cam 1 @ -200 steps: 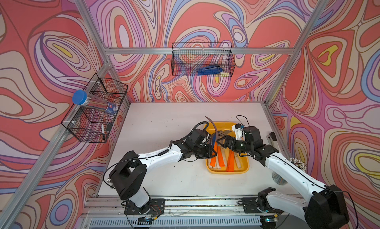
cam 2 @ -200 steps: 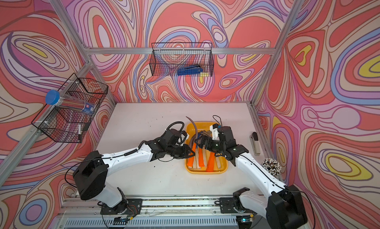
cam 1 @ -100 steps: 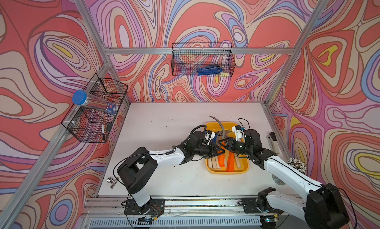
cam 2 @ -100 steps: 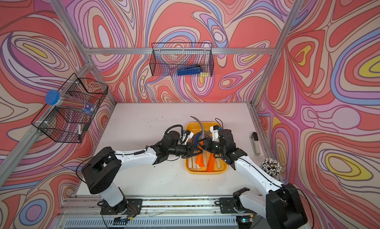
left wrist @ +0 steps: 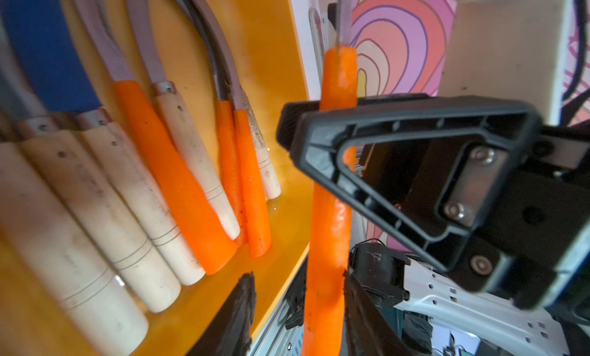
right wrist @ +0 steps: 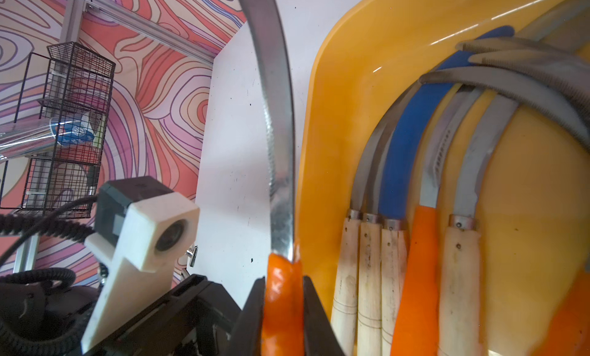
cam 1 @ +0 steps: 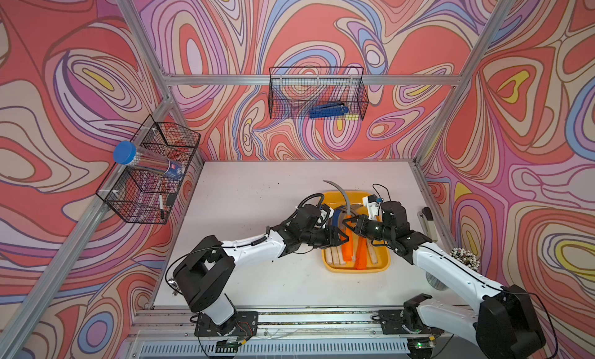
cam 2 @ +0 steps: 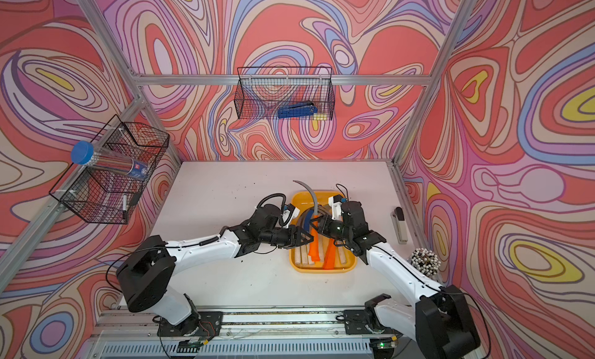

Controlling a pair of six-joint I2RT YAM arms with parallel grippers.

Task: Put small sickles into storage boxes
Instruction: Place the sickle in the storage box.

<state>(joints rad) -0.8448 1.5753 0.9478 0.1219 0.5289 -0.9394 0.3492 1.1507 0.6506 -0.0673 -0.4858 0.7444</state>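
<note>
One sickle [right wrist: 277, 130] is hanging above the yellow tray [cam 1: 354, 270] — the job is nearing its end.
The jaws of the right gripper [right wrist: 282, 284] are clamping its orange handle, those of the left gripper [left wrist: 298, 287] standing parted around it; the other sickles [right wrist: 418, 242] are lying in the tray — only this drop appearing to remain.

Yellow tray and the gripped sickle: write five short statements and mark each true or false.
1. The right gripper is shut on the held sickle's orange handle. True.
2. The held sickle has a blue blade. False: its blade is grey; the blue blade lies in the yellow tray.
3. The yellow tray is empty. False: several sickles lie in it.
4. The left gripper's jaws stand open around that handle. True.
5. A blue tool lies in the wire basket on the back wall. True.
</note>
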